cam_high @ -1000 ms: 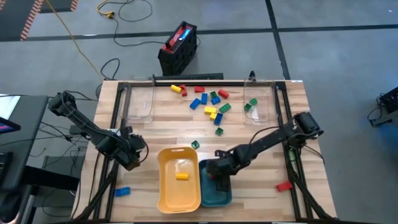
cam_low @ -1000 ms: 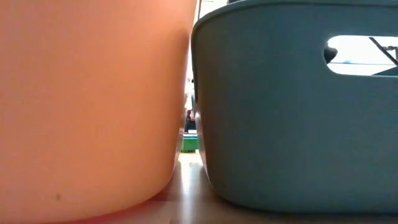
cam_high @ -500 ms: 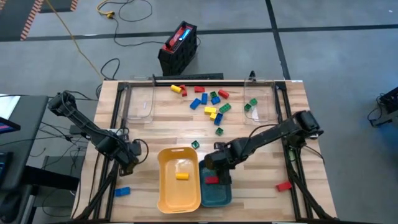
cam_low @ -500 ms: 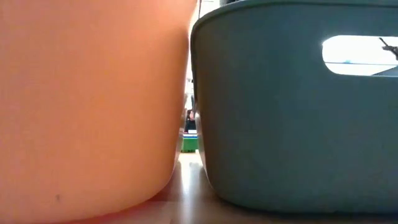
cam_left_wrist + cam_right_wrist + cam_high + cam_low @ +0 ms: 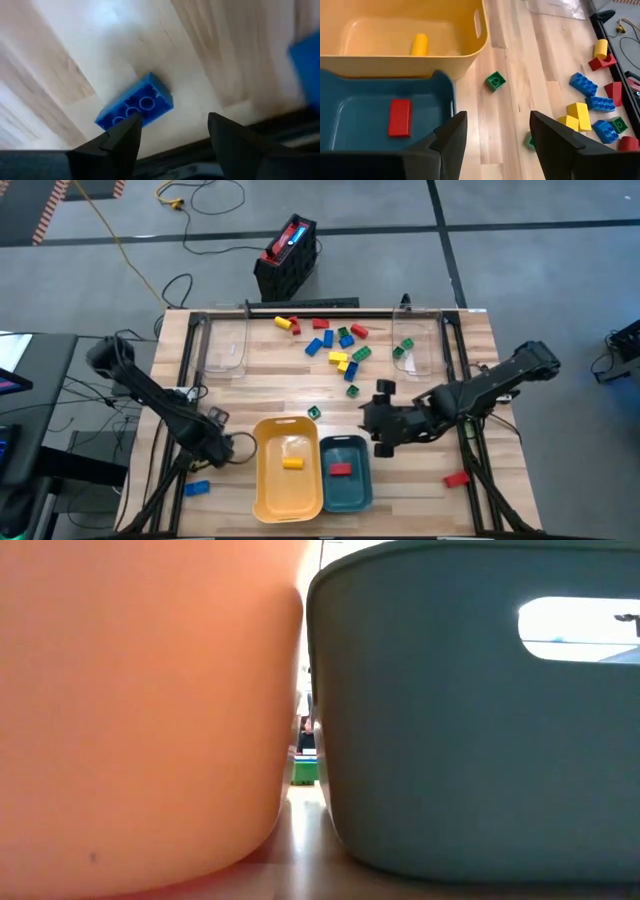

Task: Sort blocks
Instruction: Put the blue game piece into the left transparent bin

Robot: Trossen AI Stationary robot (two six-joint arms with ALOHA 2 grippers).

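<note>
Red block [image 5: 341, 470] now lies alone in teal tray [image 5: 345, 445], dropped by right gripper [image 5: 385, 442], which has pulled back toward the pile with fingers open and empty, while left gripper [image 5: 238, 446], fingers spread, has moved over blue block [image 5: 135, 104] for pickup next.

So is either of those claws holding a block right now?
No. The right gripper and the left gripper are both open and empty; the left's sits over a blue block.
</note>
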